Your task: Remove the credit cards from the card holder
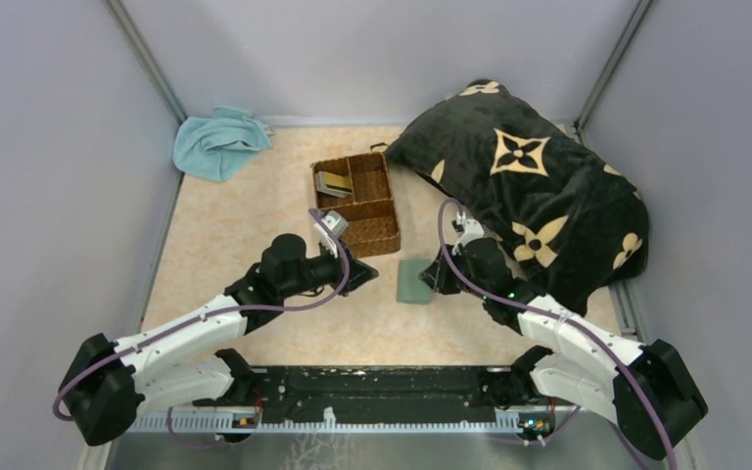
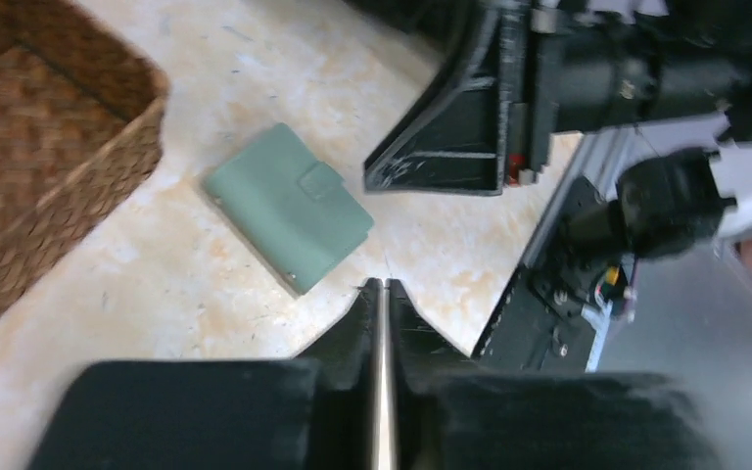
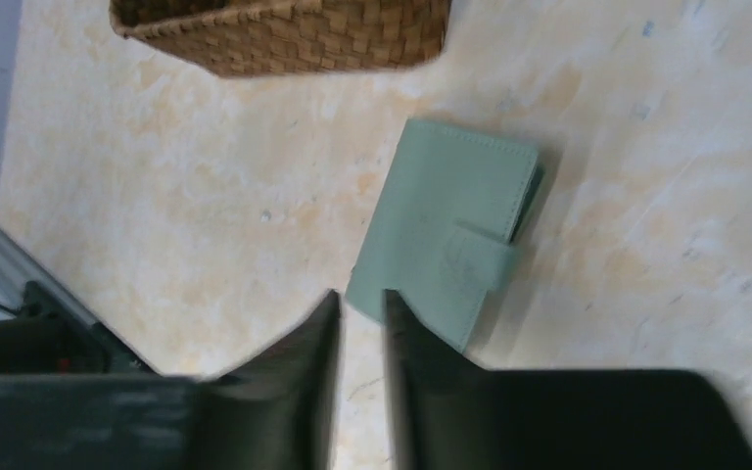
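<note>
Card holder (image 1: 414, 281) lies flat and clasped on the desk (image 1: 245, 235), between the 2 claws and near the basket (image 1: 380, 238). Left claw (image 1: 370, 274) is nearly shut and right claw (image 1: 433, 279) slightly open, both empty. Risk: barely open tips could skid the card holder instead of lifting its flap. Its long axis runs away from the arm bases, with the clasp edge toward the right claw.

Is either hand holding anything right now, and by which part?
Nothing is held. The left hand is nearly shut and the right hand slightly open, both empty; the wallet lies closed between them.
</note>
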You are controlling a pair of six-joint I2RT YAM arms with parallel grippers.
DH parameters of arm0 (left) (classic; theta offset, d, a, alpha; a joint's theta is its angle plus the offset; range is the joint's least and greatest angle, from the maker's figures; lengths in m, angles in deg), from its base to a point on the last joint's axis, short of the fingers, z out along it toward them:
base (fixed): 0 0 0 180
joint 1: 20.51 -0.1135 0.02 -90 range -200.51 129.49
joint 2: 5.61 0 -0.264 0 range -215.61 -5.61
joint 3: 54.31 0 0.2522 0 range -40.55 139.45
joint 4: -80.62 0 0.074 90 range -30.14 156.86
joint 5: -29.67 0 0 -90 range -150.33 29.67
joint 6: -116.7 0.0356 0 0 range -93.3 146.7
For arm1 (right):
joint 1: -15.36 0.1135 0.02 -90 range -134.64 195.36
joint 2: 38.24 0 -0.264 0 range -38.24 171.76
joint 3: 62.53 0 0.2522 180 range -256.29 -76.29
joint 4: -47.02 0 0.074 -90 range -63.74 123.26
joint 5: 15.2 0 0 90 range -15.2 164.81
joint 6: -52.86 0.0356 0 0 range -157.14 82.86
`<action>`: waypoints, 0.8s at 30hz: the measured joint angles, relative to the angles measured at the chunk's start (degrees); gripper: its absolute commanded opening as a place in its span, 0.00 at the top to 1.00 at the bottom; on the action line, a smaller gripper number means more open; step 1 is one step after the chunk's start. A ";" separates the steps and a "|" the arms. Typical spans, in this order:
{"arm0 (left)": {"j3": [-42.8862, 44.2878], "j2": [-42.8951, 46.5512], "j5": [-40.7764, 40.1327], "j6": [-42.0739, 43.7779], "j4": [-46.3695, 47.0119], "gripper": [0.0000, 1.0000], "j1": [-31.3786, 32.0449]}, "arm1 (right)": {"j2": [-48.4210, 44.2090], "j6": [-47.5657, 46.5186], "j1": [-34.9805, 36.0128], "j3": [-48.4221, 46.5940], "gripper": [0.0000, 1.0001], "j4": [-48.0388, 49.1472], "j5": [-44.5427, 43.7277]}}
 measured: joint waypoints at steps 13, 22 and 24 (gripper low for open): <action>1.95 -3.50 23.19 -0.50 6.03 0.18 -0.57 | 0.11 3.32 -1.66 7.78 0.27 3.41 5.16; 2.10 -3.50 26.71 -0.48 6.64 0.18 -0.59 | 9.14 5.38 -1.92 8.70 0.34 11.54 9.25; 2.21 -3.48 26.73 -0.46 6.29 0.18 -0.59 | 10.34 5.70 -1.92 9.01 0.42 13.16 9.51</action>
